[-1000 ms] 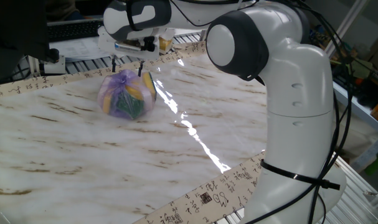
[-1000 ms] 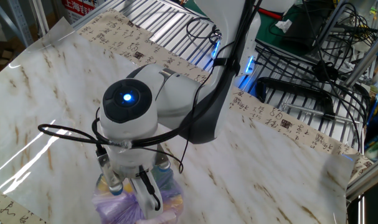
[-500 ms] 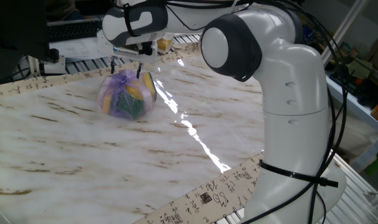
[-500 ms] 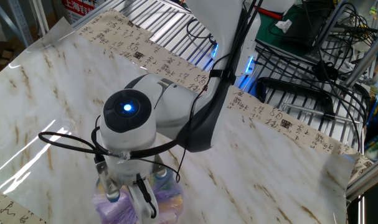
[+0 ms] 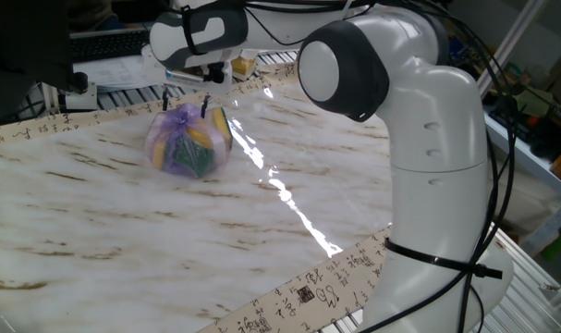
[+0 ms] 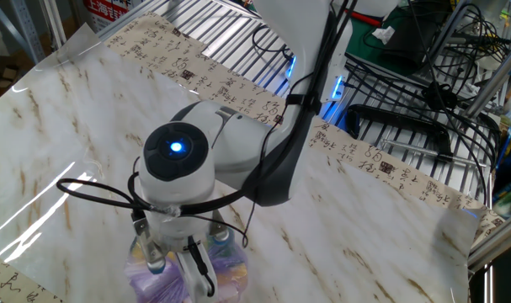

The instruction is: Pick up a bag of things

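The bag of things [image 5: 188, 141] is a roundish translucent purple plastic bag with yellow and dark green items inside. It sits on the marble table [image 5: 123, 222] left of centre, toward the back. My gripper [image 5: 186, 102] hangs open just above the bag's knotted top, one finger on each side of the knot. In the other fixed view the gripper [image 6: 176, 269] points down over the bag [image 6: 213, 268], which is mostly hidden under the wrist at the bottom edge.
The robot's white base [image 5: 437, 185] stands at the table's right side. Metal racks [image 6: 213, 34] and cables [image 6: 423, 76] lie beyond the table edges. A patterned border strip [image 5: 289, 301] runs along the table's near edge.
The gripper has shifted slightly over the bag's knot. The fingers stay open and the bag has not moved.
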{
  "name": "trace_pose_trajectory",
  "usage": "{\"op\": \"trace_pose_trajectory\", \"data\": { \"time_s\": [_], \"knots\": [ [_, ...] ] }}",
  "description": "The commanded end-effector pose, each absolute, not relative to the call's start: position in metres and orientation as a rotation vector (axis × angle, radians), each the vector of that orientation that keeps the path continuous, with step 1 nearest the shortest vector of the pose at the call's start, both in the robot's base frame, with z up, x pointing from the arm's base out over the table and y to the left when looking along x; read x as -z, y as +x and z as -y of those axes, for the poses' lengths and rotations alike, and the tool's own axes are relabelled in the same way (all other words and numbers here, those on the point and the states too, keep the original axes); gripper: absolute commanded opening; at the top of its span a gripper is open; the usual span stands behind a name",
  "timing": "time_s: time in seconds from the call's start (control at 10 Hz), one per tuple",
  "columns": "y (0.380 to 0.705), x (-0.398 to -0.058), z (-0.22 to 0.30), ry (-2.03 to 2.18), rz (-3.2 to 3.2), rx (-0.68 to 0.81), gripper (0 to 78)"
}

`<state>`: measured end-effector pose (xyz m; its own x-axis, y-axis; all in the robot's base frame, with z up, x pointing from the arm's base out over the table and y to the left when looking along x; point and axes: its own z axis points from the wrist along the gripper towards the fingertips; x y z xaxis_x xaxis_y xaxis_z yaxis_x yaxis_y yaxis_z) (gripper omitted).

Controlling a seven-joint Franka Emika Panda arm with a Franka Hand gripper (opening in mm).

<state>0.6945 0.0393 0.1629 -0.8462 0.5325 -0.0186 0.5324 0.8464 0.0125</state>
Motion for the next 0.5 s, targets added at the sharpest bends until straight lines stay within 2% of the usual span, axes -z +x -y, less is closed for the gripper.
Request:
{"op": "trace_pose_trajectory", "data": {
  "time_s": [0.1, 0.5],
  "knots": [
    [0.6955, -0.1641, -0.0409, 0.845, -2.997, 0.002, 77.4],
    [0.6951, -0.1617, -0.0402, 0.820, -3.005, -0.003, 77.4]
  ]
}}
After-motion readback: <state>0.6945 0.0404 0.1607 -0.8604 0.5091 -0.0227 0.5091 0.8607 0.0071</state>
